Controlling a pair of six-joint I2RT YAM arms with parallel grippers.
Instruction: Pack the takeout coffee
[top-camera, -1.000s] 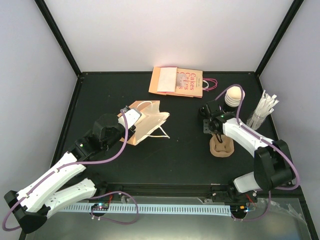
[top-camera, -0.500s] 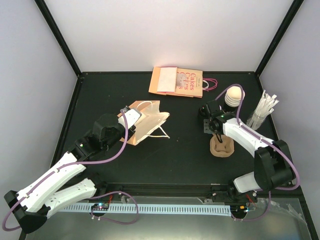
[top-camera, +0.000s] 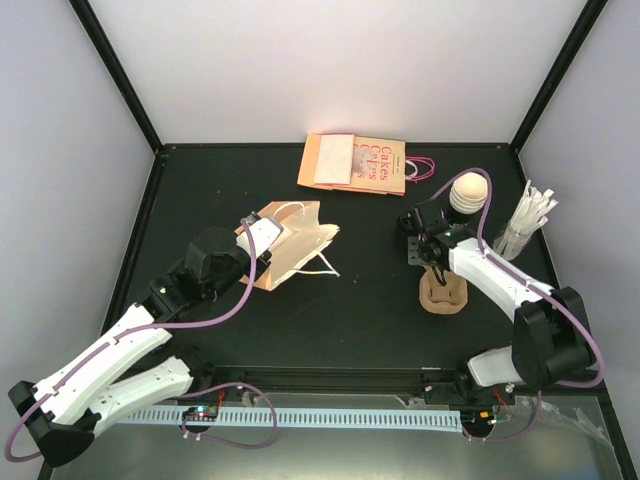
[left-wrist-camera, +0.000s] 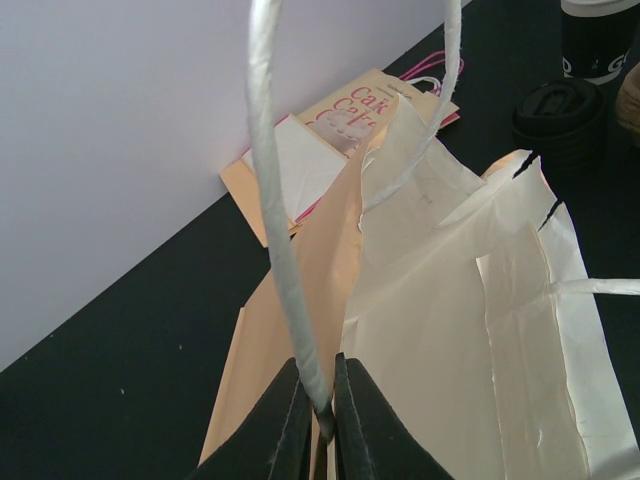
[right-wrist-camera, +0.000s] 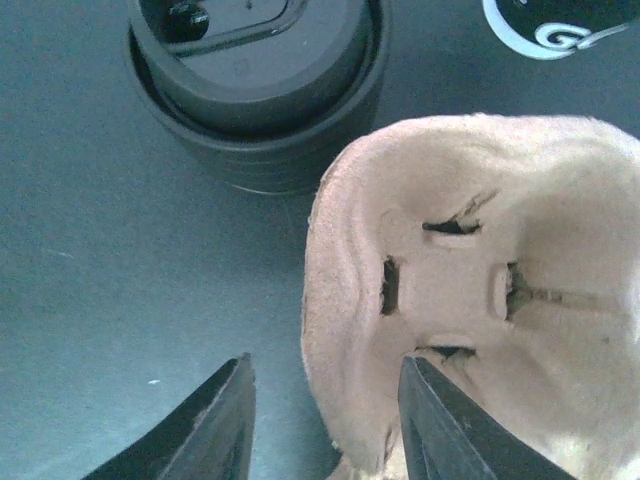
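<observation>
**Worktop** (top-camera: 380, 330): black, carrying every item.

**Paper bag** (top-camera: 298, 243): left of centre. The left gripper (left-wrist-camera: 318, 392) has its fingers (left-wrist-camera: 285, 432) clenched on the white handle (left-wrist-camera: 268, 200). This apparently keeps the mouth raised and gaping for loading.

**Printed flat bag** (top-camera: 356, 163): lies at the middle of the far edge, clear of the work.

**Pulp carrier** (right-wrist-camera: 470, 290): sits toward the right edge. The right gripper (right-wrist-camera: 325, 365) is poised over its left rim. Its fingers (right-wrist-camera: 225, 425) are parted and astride the wall, one outside and one over the hollow, and a gap shows on the outer side. They are released, probably lining up to seize the carrier.

**Takeout cup** (top-camera: 468, 194): stands upright near the far right corner, just beyond the carrier. It is uncapped, its cream inside showing, and nothing is touching it.

**Lid** (right-wrist-camera: 250, 75): rests on the worktop beside carrier and cup, so capping seems not yet done.

**Straws** (top-camera: 530, 215): bundled at the right edge.
</observation>
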